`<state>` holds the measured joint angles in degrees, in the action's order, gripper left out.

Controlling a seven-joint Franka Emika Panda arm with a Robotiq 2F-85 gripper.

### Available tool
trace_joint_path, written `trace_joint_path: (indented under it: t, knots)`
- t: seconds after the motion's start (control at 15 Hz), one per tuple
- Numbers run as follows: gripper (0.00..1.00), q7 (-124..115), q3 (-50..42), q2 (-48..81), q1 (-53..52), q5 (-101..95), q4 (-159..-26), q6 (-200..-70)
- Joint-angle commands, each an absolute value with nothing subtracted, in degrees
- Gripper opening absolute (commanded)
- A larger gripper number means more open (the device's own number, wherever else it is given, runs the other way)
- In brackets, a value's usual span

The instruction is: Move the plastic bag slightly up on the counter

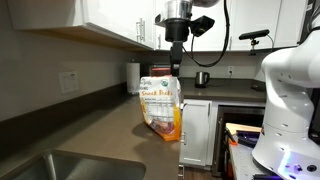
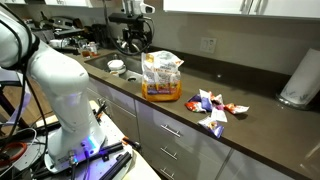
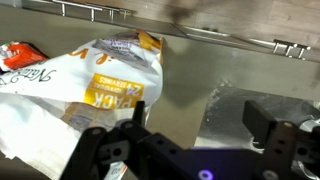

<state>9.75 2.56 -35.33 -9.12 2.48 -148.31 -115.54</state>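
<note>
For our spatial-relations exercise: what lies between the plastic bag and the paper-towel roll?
Small snack packets lie there on the counter, toward its front edge, seen in an exterior view.

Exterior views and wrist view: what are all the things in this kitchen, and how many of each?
tall white-and-orange plastic snack bag: one, white top, orange bottom, standing on the counter
dark grey-brown matte counter: one, long, above white cabinets
steel sink: one, silver, set in the counter
white paper-towel roll: one, upright by the wall
small shiny wrappers: a few, mixed colours, lying beside the bag
kettle: one, dark, far counter
white robot arm: one
black gripper: one, open, at the bag's top
</note>
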Motion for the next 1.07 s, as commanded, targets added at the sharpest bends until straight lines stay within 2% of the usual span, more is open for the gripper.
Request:
trace_joint_path:
  t: [0.0,0.4,0.47,0.53,0.6,1.0]
  knots:
    - [1.0,10.7,3.0,-34.1,-9.1,1.4,-147.2,-116.3]
    - [0.99,11.9,3.4,-32.7,-9.2,-1.4,-148.3,-119.9]
    - [0.81,12.1,3.4,-32.2,-9.2,-1.7,-148.7,-120.9]
    - [0.74,12.4,3.2,-31.5,-9.3,-1.6,-149.1,-122.0]
    - [0.73,12.6,3.1,-30.8,-9.3,-1.5,-149.4,-122.9]
    - [0.33,12.5,3.1,-26.8,-8.9,-1.7,-149.3,-125.8]
